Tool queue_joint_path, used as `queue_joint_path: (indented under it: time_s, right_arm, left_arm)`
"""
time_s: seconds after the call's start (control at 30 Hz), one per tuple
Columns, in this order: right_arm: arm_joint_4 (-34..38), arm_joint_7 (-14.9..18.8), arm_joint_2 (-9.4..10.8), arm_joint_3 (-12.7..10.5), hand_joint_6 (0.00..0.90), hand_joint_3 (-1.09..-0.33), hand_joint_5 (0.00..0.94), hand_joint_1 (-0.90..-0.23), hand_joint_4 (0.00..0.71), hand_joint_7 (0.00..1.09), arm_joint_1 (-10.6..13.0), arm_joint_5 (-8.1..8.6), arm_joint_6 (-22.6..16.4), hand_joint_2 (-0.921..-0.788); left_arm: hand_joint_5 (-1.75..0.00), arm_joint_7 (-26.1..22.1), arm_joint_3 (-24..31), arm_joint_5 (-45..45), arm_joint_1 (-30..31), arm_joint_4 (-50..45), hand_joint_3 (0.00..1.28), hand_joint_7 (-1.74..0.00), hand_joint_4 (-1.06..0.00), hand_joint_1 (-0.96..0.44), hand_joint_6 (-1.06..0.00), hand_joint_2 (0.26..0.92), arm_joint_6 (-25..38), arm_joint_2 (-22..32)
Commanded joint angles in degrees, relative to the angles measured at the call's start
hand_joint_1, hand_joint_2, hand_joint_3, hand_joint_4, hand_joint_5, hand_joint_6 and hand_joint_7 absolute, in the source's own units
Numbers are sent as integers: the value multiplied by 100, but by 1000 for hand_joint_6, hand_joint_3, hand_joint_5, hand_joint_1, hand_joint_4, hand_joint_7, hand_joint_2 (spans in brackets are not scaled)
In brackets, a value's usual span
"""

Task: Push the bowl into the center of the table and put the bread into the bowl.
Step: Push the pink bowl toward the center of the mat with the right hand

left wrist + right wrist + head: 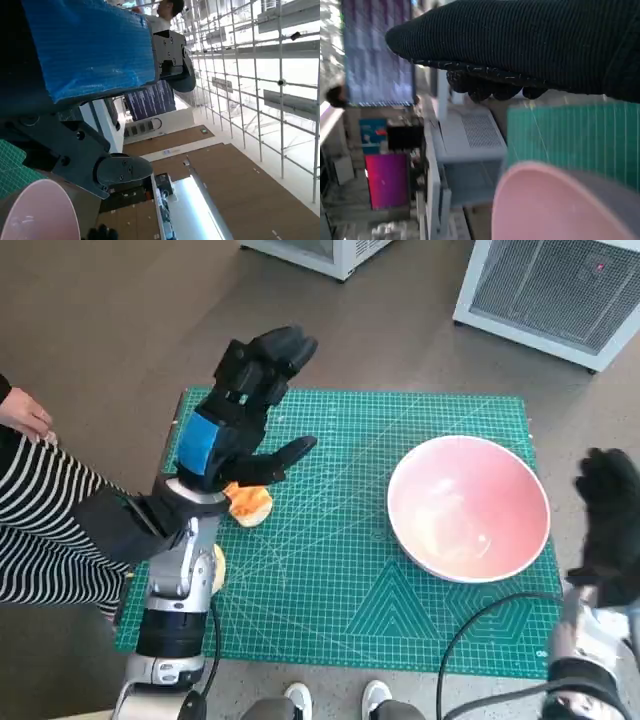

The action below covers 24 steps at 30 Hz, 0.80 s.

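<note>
A pink bowl [468, 506] sits on the right part of the green cutting mat [330, 560]; its rim also shows in the left wrist view [40, 212] and the right wrist view [555, 205]. The orange-brown bread [249, 505] lies on the mat's left part, half hidden under my left hand [245, 405]. That hand hovers raised above the bread with fingers spread, holding nothing. My gloved right hand [610, 530] stands just off the bowl's right rim, outside the mat edge, holding nothing; whether it touches the rim is unclear.
A person in striped clothing [40, 520] sits at the left, one hand [25, 415] near the table's edge. White machines [560, 290] stand on the floor beyond the table. A black cable [480, 625] curves over the mat's near right corner. Shoes [335, 698] show below.
</note>
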Motion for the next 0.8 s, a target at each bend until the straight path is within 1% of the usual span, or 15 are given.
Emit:
queue_joint_path:
  time_s: [0.03,0.23,0.33,0.43,0.57,0.73,0.8]
  right_arm:
    - [330,144,207,11,13,-848,1,-577,90,407,-119,130,188,-921]
    - [522,262,430,38,18,-858,0,-584,88,399,-299,202,292,-921]
    - [589,273,562,85,30,-866,0,-582,86,400,-418,176,357,-921]
    - [639,290,639,127,37,-870,0,-581,85,399,-501,144,405,-921]
    - [655,350,769,199,38,-869,0,-582,85,395,-606,108,448,-921]
    - [699,459,898,258,32,-865,0,-584,81,386,-747,122,540,-921]
    - [702,498,944,273,28,-865,0,-580,79,382,-783,131,568,-921]
  left_arm:
    - [-376,-50,50,-68,-29,-49,444,-748,-81,-248,1,784,40,74]
    - [-369,-90,68,-118,36,-123,433,-731,-80,-252,1,787,78,137]
    - [-340,-98,79,-126,76,-164,406,-723,-84,-256,1,800,80,169]
    - [-278,-93,85,-126,109,-203,349,-711,-105,-260,1,829,91,189]
    - [-237,-67,91,-94,152,-233,314,-704,-117,-265,1,846,81,223]
    - [-217,-18,109,-68,187,-238,296,-700,-122,-269,1,854,93,263]
    - [-186,11,113,-54,203,-247,266,-698,-138,-269,1,869,103,273]
